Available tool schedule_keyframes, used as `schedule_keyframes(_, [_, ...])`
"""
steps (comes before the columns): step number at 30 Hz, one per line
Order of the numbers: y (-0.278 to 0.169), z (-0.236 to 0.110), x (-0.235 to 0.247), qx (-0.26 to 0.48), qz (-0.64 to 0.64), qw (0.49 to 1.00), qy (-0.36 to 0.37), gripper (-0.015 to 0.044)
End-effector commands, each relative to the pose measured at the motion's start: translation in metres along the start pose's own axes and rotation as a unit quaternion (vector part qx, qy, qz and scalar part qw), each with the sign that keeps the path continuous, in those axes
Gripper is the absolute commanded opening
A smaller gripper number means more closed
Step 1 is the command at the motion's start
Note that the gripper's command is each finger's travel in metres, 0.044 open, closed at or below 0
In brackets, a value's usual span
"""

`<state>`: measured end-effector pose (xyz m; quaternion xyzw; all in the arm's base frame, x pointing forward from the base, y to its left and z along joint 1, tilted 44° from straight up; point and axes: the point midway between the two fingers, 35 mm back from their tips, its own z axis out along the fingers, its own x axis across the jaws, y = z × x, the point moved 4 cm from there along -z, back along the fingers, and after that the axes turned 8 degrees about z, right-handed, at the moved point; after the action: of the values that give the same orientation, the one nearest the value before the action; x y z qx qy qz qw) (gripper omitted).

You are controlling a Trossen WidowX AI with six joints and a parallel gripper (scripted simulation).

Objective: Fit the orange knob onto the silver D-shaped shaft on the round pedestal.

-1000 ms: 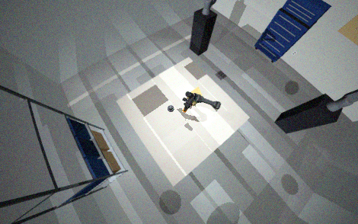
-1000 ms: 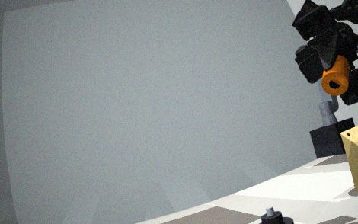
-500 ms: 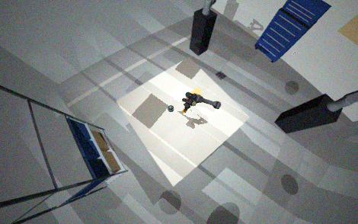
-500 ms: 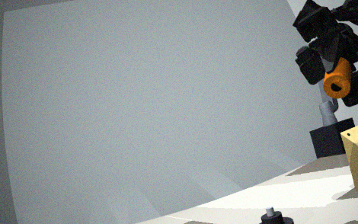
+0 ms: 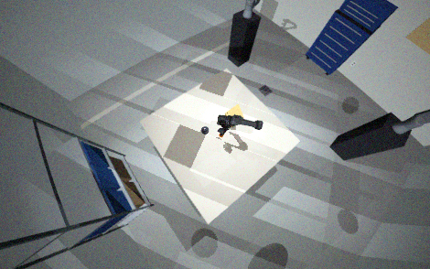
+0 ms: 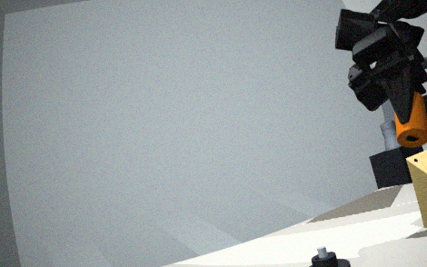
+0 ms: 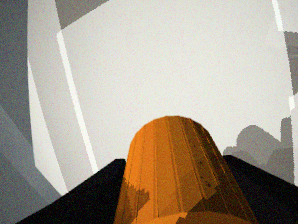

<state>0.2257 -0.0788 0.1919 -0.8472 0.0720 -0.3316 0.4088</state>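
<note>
My gripper (image 5: 222,131) (image 6: 408,119) is shut on the orange knob (image 6: 411,123) (image 7: 174,189) (image 5: 221,133) and holds it high in the air, its hole end pointing down and a little toward the camera in the exterior view. In the wrist view the knob fills the lower middle between the dark fingers. The round dark pedestal (image 5: 205,130) (image 6: 331,261) with its silver shaft (image 6: 322,252) stands on the pale table (image 5: 220,183), to the left of the gripper in the top view. The knob is well above and beside the shaft.
A tan block (image 6: 420,186) (image 5: 236,110) stands on the table under the arm. Dark camera stands (image 5: 243,37) (image 5: 370,137) flank the table. Blue racks (image 5: 349,32) (image 5: 107,178) lie on the floor farther off.
</note>
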Motion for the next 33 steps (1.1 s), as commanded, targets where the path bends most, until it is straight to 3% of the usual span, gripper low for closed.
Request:
schedule_keyframes(1, [-0.001,0.006,0.004,-0.007,-0.008,0.999,-0.041,0.0])
schedule_keyframes(22, [-0.004,0.057,0.008,-0.043,-0.01,0.953,-0.298,0.0])
schedule_keyframes(33, [0.004,0.093,-0.008,-0.048,-0.013,0.952,-0.303,0.0])
